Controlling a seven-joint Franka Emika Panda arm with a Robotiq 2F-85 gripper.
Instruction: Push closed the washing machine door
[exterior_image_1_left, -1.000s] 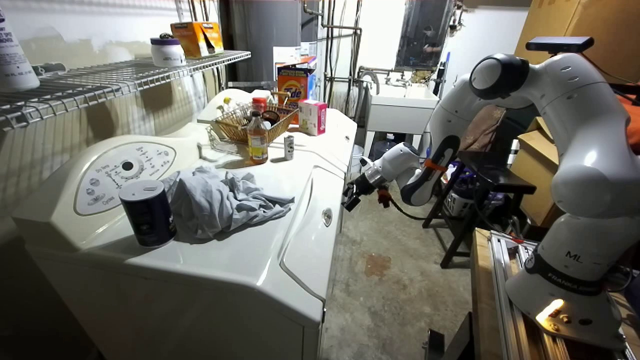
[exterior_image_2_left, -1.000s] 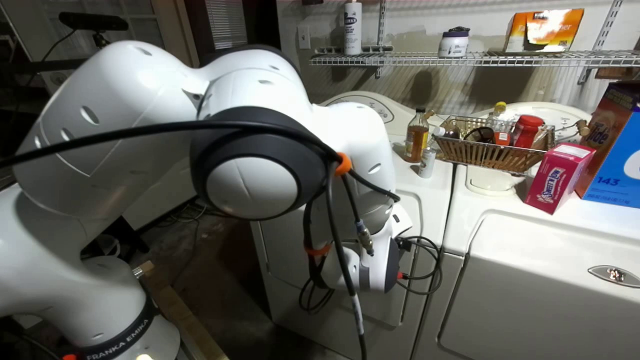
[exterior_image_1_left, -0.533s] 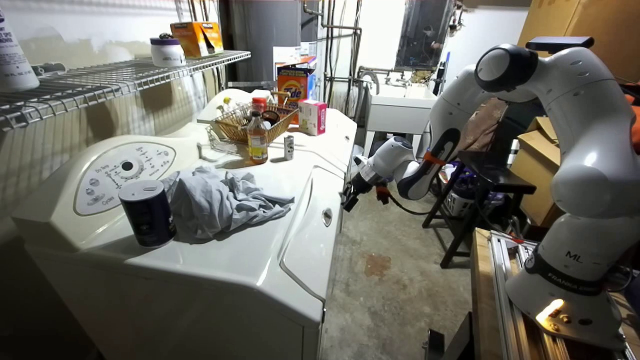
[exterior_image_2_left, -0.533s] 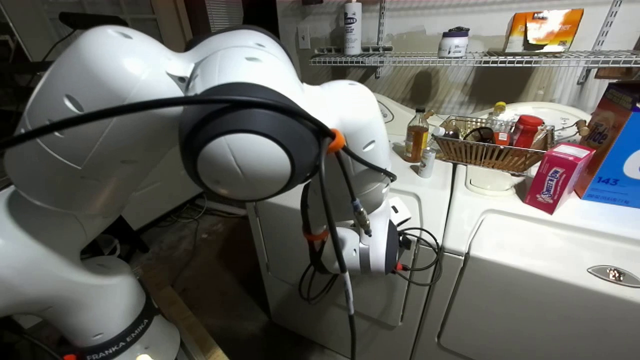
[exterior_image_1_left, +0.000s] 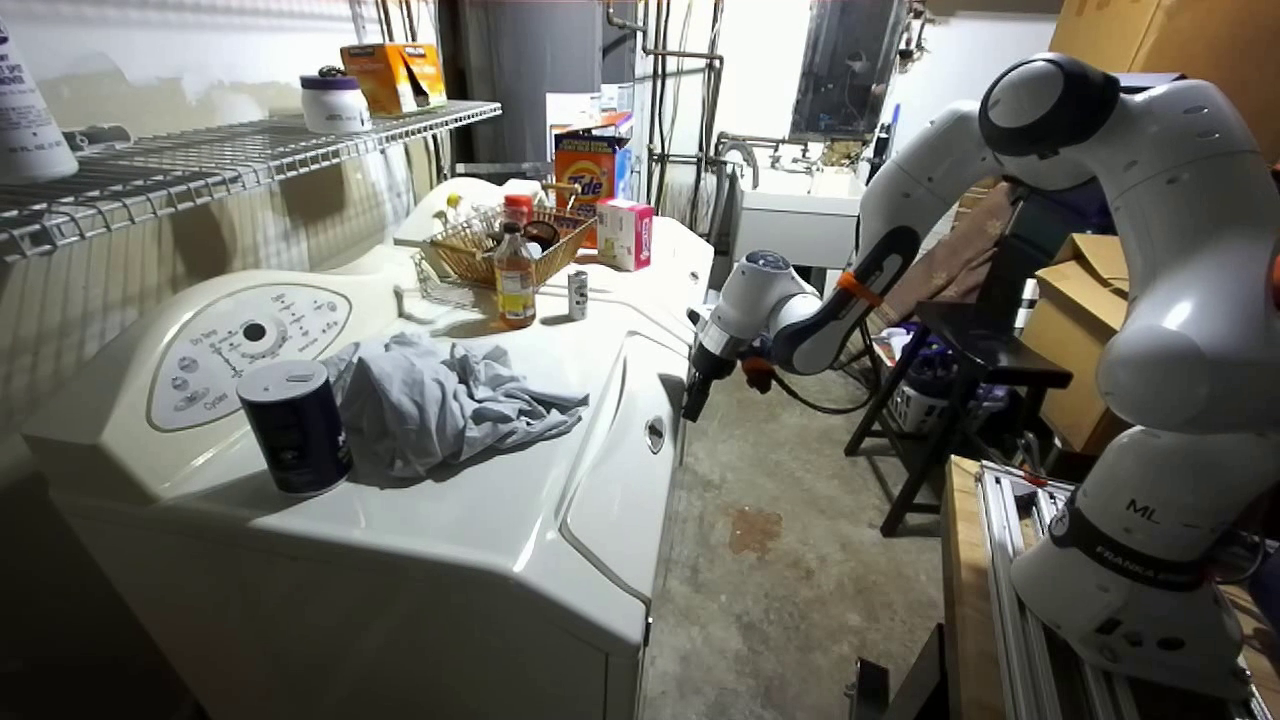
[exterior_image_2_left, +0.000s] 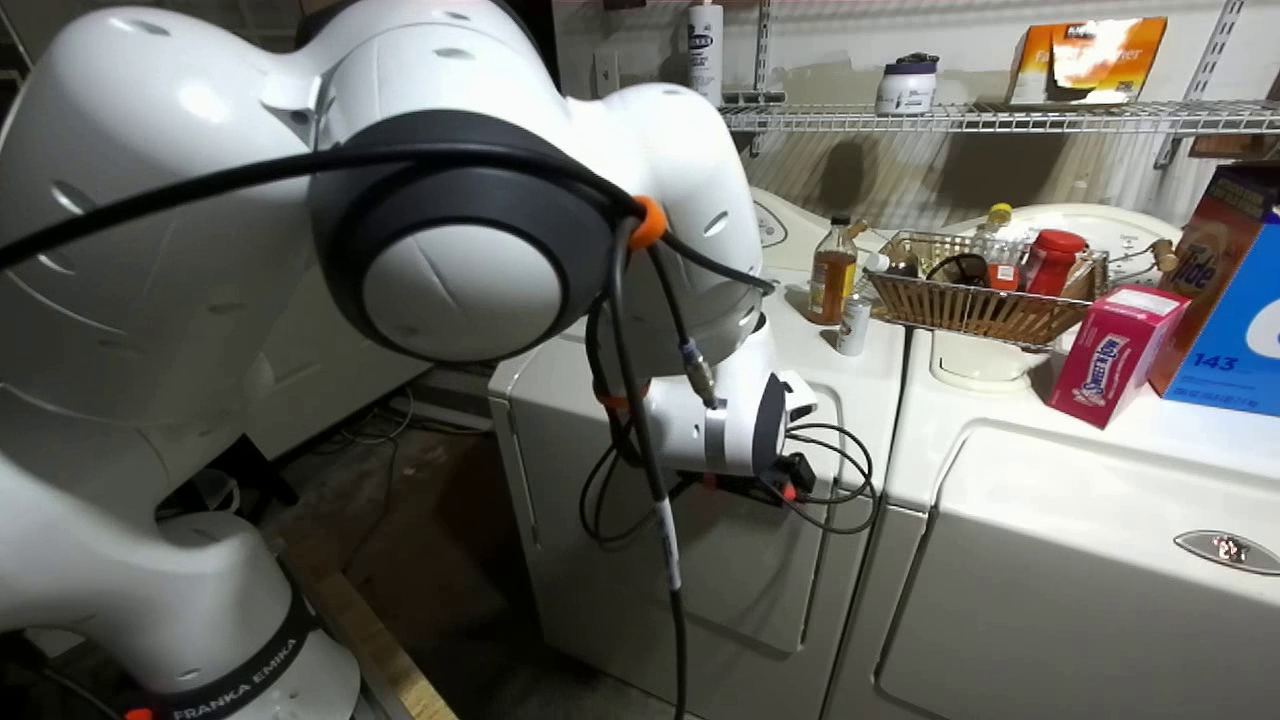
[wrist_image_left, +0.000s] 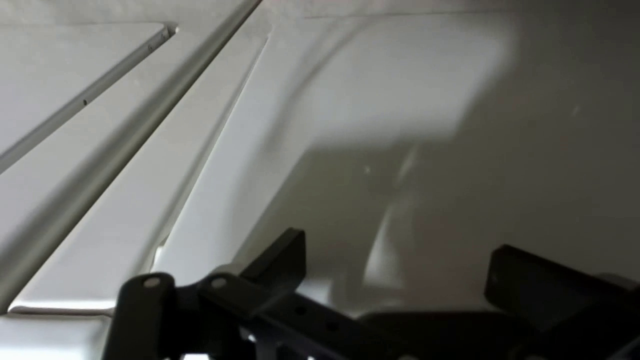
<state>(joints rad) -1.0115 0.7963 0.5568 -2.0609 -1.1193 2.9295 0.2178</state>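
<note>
The washing machine (exterior_image_1_left: 350, 570) is the near white boxy appliance with a dial panel. It also shows in an exterior view (exterior_image_2_left: 600, 610), partly behind the arm. Its white door (exterior_image_1_left: 625, 500), with a small oval mark, looks flush with the front. The door (exterior_image_2_left: 750, 580) also shows behind the arm and fills much of the wrist view (wrist_image_left: 380, 90). My gripper (exterior_image_1_left: 694, 403) points steeply down beside the upper front of the door; contact cannot be told. In the wrist view the gripper (wrist_image_left: 395, 265) is open, its black fingers wide apart with nothing between them.
A second white machine (exterior_image_2_left: 1080, 600) stands alongside, with a narrow gap between. On the tops are a grey cloth (exterior_image_1_left: 440, 410), a dark canister (exterior_image_1_left: 295, 430), a bottle (exterior_image_1_left: 515, 285) and a basket (exterior_image_2_left: 990, 310). A black stool (exterior_image_1_left: 985, 345) stands behind the arm.
The wrist has risen and tilted, so my gripper points more steeply down. The upper arm has drawn up and back. The fingertips stay near the same spot and the door looks unchanged.
</note>
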